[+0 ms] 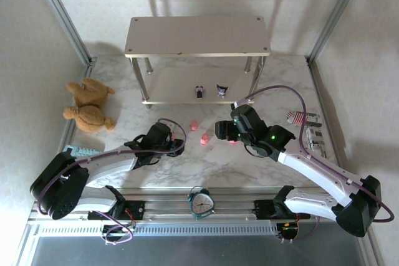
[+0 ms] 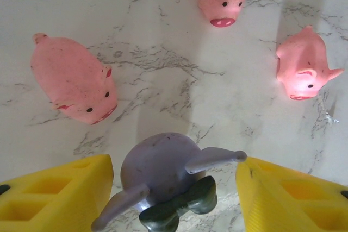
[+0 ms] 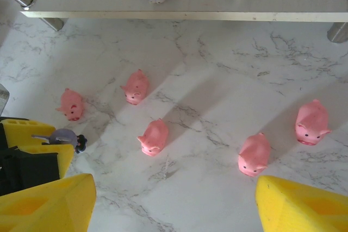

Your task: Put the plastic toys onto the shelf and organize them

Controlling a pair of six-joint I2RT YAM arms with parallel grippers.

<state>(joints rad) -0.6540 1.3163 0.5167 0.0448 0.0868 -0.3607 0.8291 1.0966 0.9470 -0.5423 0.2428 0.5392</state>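
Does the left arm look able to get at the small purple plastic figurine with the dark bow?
Probably yes. The left gripper stands open with the purple figurine between its yellow fingers, a gap on each side; the nearest pink plastic pig stands apart, so nothing seems to block a grasp.

Left arm (image 1: pixel 112 163) and right arm (image 1: pixel 312 167) outstretched, jaws apart.

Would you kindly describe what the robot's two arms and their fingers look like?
The left arm and right arm have white links and black joints, with a purple cable along each. The fingers are bright yellow blocks with rectangular recesses. A green light glows on the right arm.
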